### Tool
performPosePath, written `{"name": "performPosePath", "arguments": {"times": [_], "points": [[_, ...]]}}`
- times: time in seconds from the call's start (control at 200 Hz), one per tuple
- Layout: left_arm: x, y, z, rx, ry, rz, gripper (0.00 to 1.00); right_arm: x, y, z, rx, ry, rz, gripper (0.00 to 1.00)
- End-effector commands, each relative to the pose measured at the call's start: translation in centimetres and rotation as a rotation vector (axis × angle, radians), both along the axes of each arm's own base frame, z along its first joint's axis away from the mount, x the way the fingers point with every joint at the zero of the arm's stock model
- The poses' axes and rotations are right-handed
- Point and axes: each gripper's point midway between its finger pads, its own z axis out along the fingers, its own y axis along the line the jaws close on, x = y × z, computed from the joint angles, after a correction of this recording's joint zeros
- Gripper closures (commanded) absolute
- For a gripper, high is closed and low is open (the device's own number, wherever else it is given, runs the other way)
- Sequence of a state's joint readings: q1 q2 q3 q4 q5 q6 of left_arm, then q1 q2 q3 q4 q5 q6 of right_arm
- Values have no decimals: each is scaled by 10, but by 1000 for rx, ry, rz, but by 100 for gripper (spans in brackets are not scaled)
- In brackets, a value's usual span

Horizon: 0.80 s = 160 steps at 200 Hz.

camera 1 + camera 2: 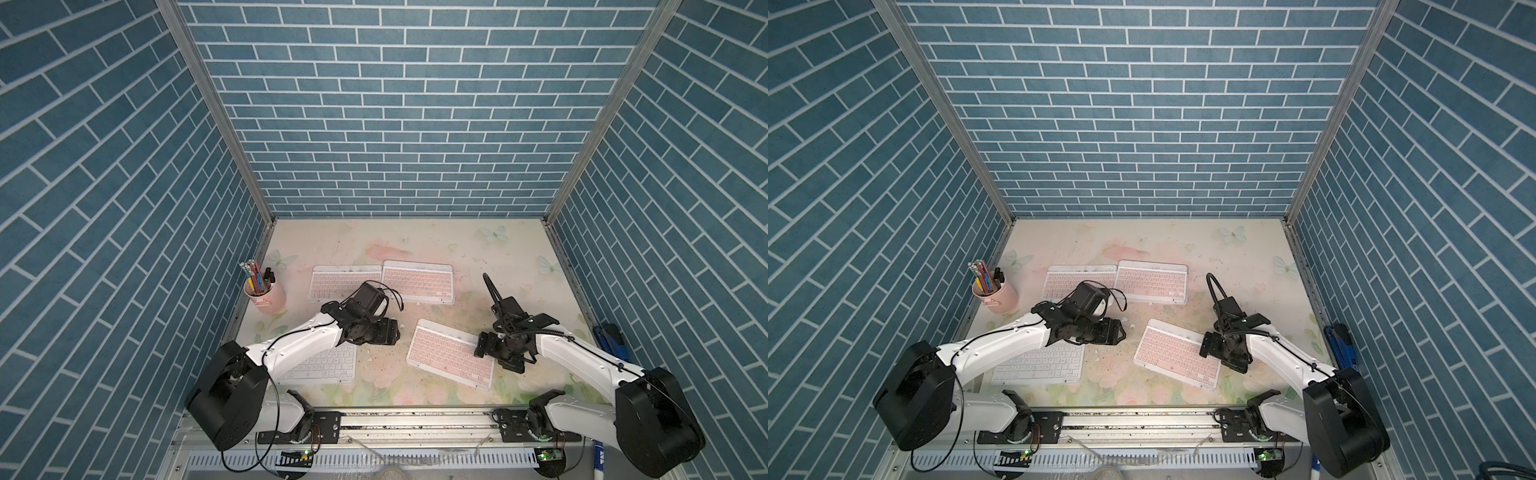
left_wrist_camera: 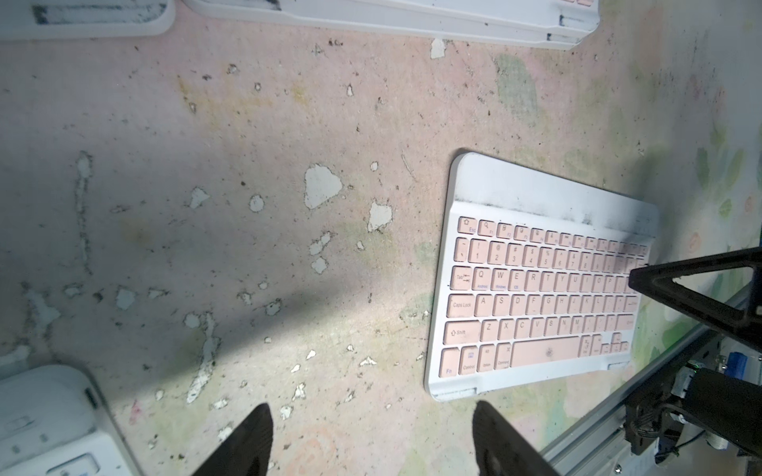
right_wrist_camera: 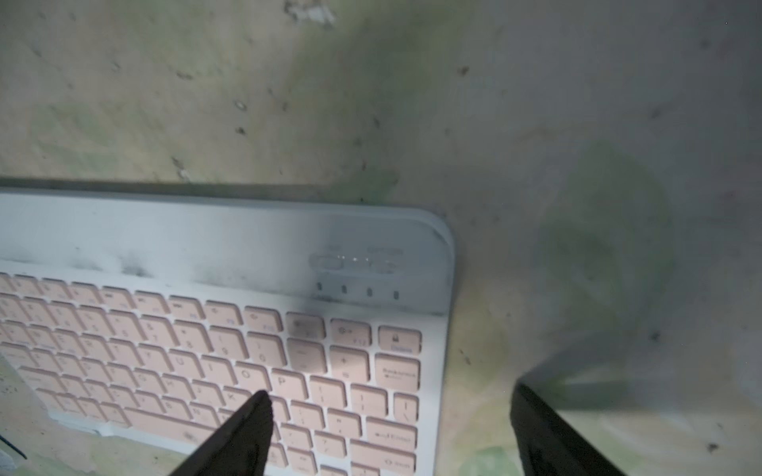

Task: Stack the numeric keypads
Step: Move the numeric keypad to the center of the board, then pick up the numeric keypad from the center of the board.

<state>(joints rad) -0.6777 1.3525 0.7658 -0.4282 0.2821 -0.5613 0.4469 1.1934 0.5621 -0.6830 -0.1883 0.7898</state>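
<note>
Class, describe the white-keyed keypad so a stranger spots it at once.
Find the pencil cup by the left wall, then move to the table's near edge. The white-keyed keypad lies there, partly under the left arm. Its keys alone are white; the other keypads in view have pink ones.

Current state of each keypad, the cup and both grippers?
Pink cup: upright, holding pencils.
Near pink keypad: flat, keys up, unstacked.
White keypad: flat, keys up.
Far pink keypad nearer the cup: flat, keys up.
Other far pink keypad: flat, keys up, alongside it.
Left gripper: open, empty, above bare mat.
Right gripper: open, straddling near pink keypad's end.
</note>
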Motion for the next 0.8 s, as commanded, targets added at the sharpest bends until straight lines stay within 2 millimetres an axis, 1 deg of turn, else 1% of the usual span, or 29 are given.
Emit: {"name": "performPosePath", "arguments": {"times": [0.0, 0.095, 0.18, 0.29, 0.355, 0.4, 0.455, 0.585, 0.69, 0.795], "points": [[1, -2, -1, 4, 4, -5, 22, 5, 17, -12, 47, 15, -3, 11], [1, -1, -3, 10, 7, 4, 22, 17, 39, -9, 79, -12, 35, 11], [1, 0, -4, 11, 10, 13, 22, 34, 59, -4, 118, -42, 58, 11], [-1, 1, -11, 22, 26, 17, 22, 61, 79, 5, 158, -86, 75, 11], [-1, 1, -13, 26, 36, 19, 22, 70, 86, 10, 171, -93, 98, 11], [0, 0, -14, 24, 38, 19, 23, 72, 87, 13, 165, -97, 110, 11], [1, -2, -14, 19, 39, 17, 22, 72, 82, 15, 156, -101, 115, 11], [0, -4, -20, 18, 57, 13, 23, 63, 68, 16, 162, -96, 139, 11], [-8, -4, -25, 16, 89, 8, 23, 54, 60, 15, 145, -103, 193, 11], [-18, -6, -26, 15, 107, 3, 23, 44, 51, 8, 101, -78, 242, 12]]}}
